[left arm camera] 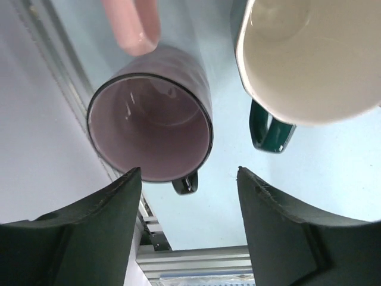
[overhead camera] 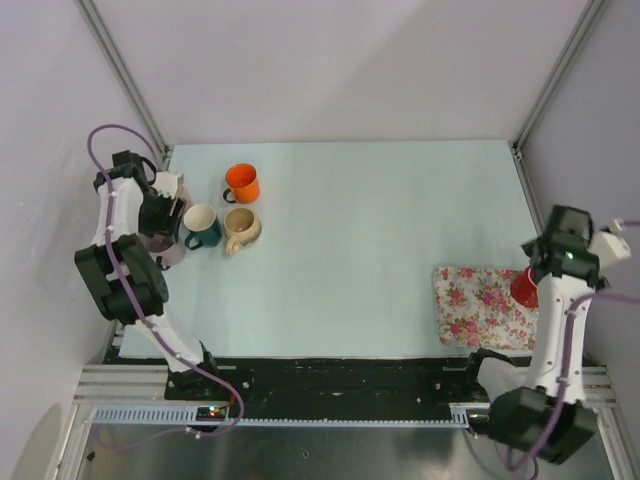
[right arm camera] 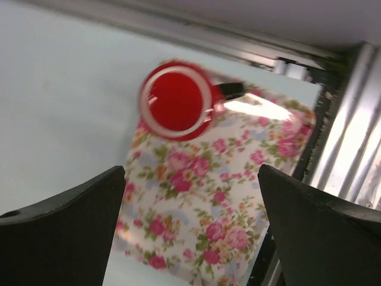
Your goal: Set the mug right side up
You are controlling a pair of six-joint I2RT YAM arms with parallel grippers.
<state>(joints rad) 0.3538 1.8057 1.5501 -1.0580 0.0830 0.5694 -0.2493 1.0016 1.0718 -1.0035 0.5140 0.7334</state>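
Note:
A red mug (right arm camera: 177, 99) stands on a floral cloth (right arm camera: 196, 208) at the table's right front. It looks mouth down, with a flat red base ringed in white facing up and a dark handle to the right. In the top view the red mug (overhead camera: 521, 289) is half hidden by my right arm. My right gripper (right arm camera: 190, 176) is open and empty, above the cloth just short of the mug. My left gripper (left arm camera: 189, 179) is open and empty, over an upright mauve mug (left arm camera: 149, 128) at the far left.
Upright mugs cluster at the back left: orange (overhead camera: 242, 183), dark green with a white inside (overhead camera: 200, 226), beige (overhead camera: 241, 228), mauve (overhead camera: 165, 246). A pink object (left arm camera: 132, 24) lies beyond the mauve mug. The frame rail (left arm camera: 190, 262) runs close by. The cloth (overhead camera: 480, 305) reaches the front edge.

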